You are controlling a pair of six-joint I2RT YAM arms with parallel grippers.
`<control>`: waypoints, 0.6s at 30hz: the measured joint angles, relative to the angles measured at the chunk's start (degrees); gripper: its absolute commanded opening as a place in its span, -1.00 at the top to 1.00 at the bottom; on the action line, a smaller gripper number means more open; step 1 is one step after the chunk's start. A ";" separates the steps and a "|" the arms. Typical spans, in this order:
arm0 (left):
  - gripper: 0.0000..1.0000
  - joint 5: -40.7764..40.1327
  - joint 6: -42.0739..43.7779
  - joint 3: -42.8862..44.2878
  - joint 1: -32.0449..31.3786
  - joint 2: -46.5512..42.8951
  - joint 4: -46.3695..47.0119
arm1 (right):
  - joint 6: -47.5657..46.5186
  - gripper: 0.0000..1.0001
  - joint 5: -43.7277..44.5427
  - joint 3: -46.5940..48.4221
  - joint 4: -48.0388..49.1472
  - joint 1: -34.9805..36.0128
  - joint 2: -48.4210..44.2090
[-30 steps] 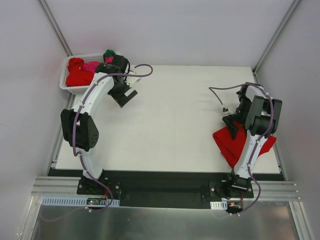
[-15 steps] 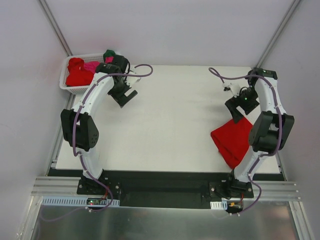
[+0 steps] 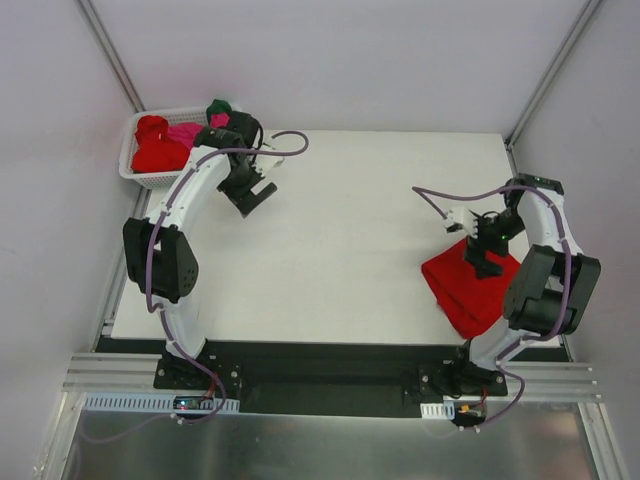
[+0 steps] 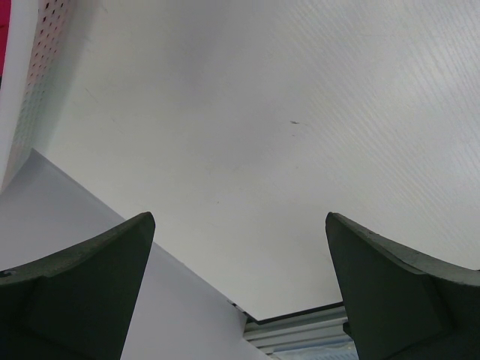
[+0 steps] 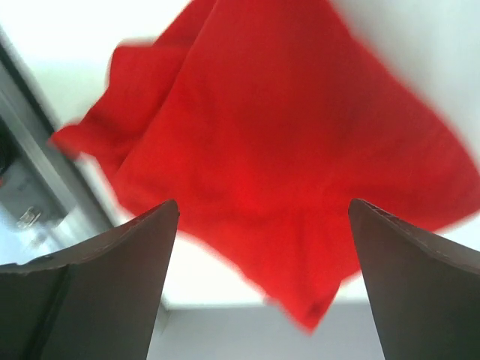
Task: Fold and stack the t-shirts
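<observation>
Right gripper (image 3: 486, 262), jaws spread wide and gripping nothing, hangs over the far corner of the folded red t-shirt (image 3: 462, 290). In the wrist view its two dark fingers (image 5: 105, 289) frame the cloth from above without touching it. The shirt lies flat, as a rough diamond, on the table (image 3: 340, 250) near the right front corner, just ahead of the right arm's base.

Half a second ago this arm was stretched toward the far edge, with the gripper beyond the shirt. It has since swung back over the cloth, while the shirt's outline has kept the same shape and place.

Left gripper (image 3: 254, 197), jaws equally apart and empty, has not moved. It hovers above bare table just beside the white basket (image 3: 140, 180) at the far left corner.

The basket holds the remaining t-shirts in a heap: red (image 3: 155, 152), magenta (image 3: 185, 131) and dark green (image 3: 218, 106).

Judgement: the right arm's return suggests either a last smoothing or a re-grip for a further fold. The stack so far is one shirt, and most of the task remains.
</observation>
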 measured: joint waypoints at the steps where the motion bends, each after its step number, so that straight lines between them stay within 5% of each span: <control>1: -0.99 -0.04 0.00 0.00 -0.09 0.00 0.00 | -0.57 -0.99 -1.36 -1.79 1.84 0.02 -0.24; 8: -0.99 -0.39 0.63 0.00 -0.83 0.44 0.00 | -3.08 -1.00 -7.54 -16.28 11.78 -0.57 -2.32; 18: -0.99 -0.92 1.27 -0.02 -1.22 2.08 0.00 | -3.89 -1.00 -9.05 -3.30 12.28 -3.32 2.38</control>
